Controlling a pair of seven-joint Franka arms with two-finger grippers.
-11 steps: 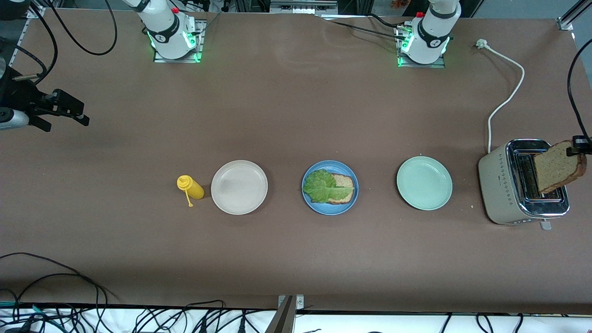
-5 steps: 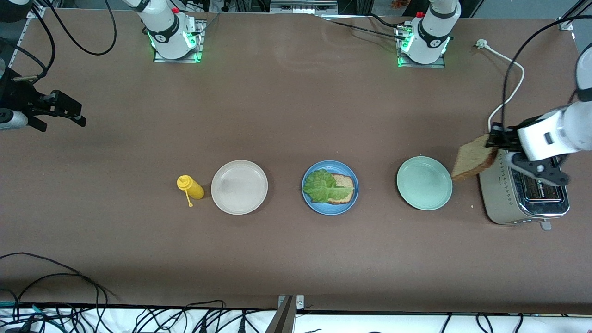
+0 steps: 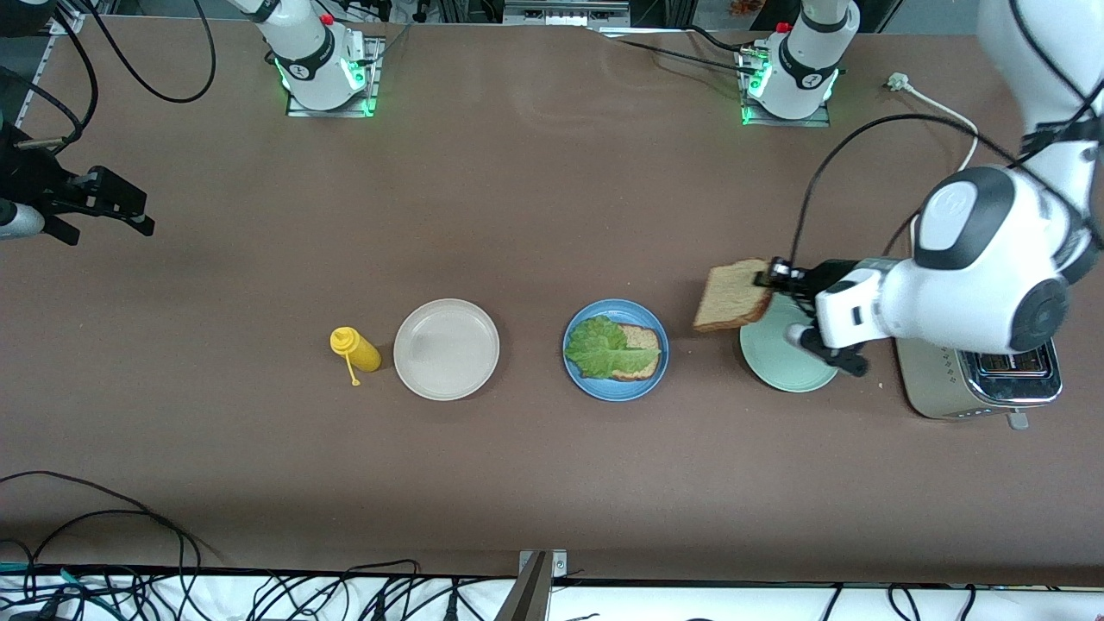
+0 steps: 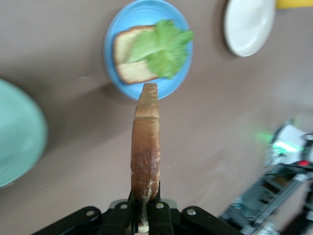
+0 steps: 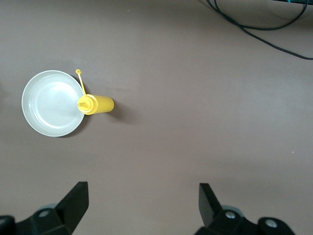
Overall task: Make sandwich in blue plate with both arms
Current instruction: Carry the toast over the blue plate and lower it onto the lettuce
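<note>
The blue plate [image 3: 604, 390] holds one slice of brown bread [image 3: 645, 349] with a ruffled green lettuce leaf [image 3: 599, 345] lying partly over it. My left gripper [image 3: 768, 278] is shut on one edge of a second bread slice [image 3: 733, 296]. That slice hangs over the table between the blue plate and the pale green plate. The left wrist view shows this slice [image 4: 145, 147] edge-on in the left gripper [image 4: 145, 208], with the blue plate [image 4: 161, 90] and lettuce [image 4: 164, 46] ahead. My right gripper [image 3: 142, 216] waits, open and holding nothing, over bare table at the right arm's end [image 5: 144, 196].
A pale green plate [image 3: 776, 375] lies partly under the left arm, with a toaster [image 3: 975, 388] beside it at the left arm's end. A beige plate [image 3: 446, 348] and a yellow squeeze bottle [image 3: 355, 348] sit toward the right arm's end. Cables hang along the front edge.
The left arm has carried the bread slice from above the toaster, across the pale green plate, toward the blue plate. The right gripper has barely moved.
</note>
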